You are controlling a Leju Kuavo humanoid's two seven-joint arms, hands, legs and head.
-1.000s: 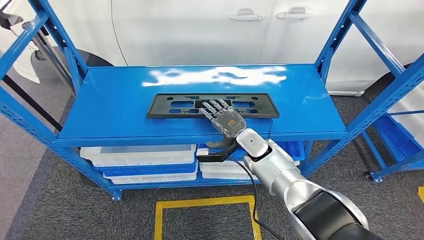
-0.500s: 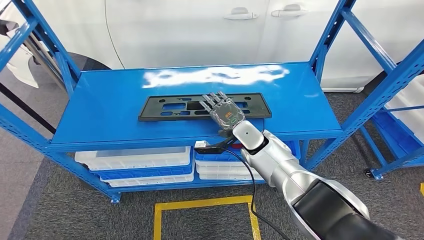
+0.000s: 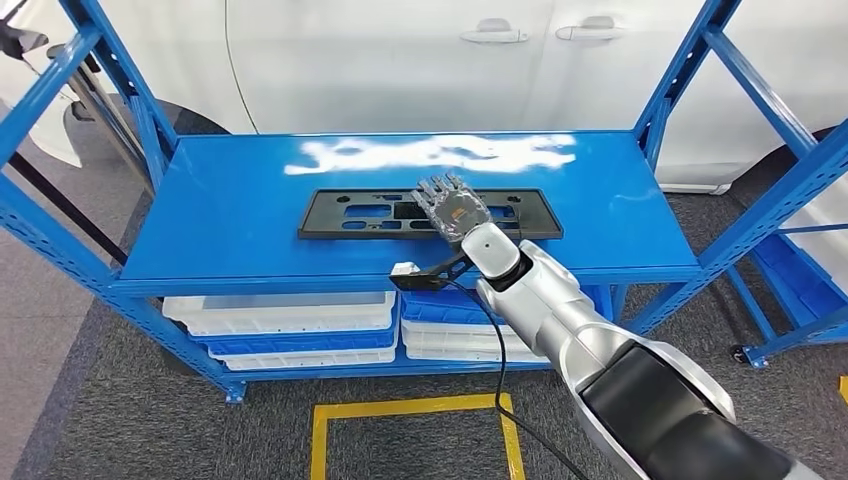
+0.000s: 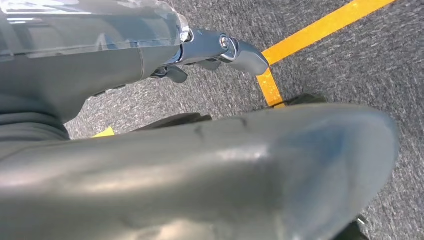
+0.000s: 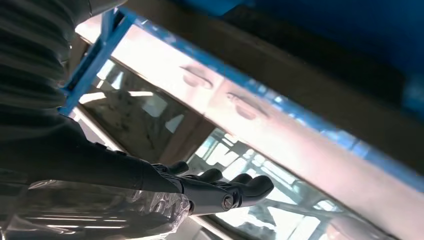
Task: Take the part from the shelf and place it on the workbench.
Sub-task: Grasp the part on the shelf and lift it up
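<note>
the part (image 3: 430, 213), a flat black frame, lies on the blue shelf (image 3: 230, 230), long axis across my view. my right robot hand (image 3: 453, 212) is over its right half, fingers apart, holding nothing. my left robot hand (image 4: 220, 50) hangs low, its state i cannot tell.

The part (image 3: 430, 213) is a long, flat, dark grey plastic frame with rectangular cut-outs along its length. It lies flat on the top board of the blue shelf (image 3: 230, 210), lengthwise along it, about midway across and nearer the front edge than the back, partly covered near its middle.
</note>
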